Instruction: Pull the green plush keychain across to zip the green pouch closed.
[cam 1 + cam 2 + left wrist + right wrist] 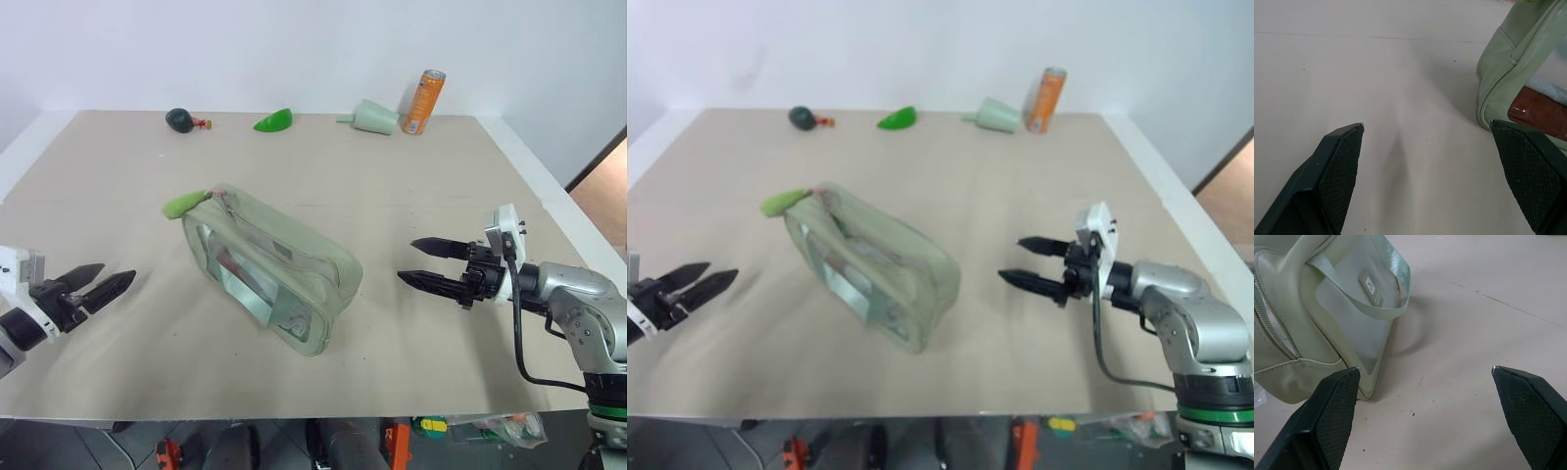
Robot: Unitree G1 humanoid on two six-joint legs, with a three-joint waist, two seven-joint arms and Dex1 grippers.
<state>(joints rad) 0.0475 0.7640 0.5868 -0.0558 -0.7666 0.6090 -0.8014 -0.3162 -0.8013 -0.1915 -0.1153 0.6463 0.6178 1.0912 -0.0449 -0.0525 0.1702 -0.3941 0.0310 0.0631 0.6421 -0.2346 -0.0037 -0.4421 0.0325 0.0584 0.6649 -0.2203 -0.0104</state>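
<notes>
No lettering is readable (the green pouch (1327, 318) bears an illegible tag).

Bright, even overhead light, soft faint shadows under the green pouch (272, 269), slight softness in the right eye view.

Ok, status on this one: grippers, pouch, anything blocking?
Left gripper open, empty. Right gripper open, empty. Green pouch between them, untouched; green plush keychain at its far-left end. Nothing in the way.

Both arms are reaching inward, roughly level, the black two-fingered left gripper (106, 278) and black two-fingered right gripper (419, 262) each spreading its fingers wide, holding nothing.
</notes>
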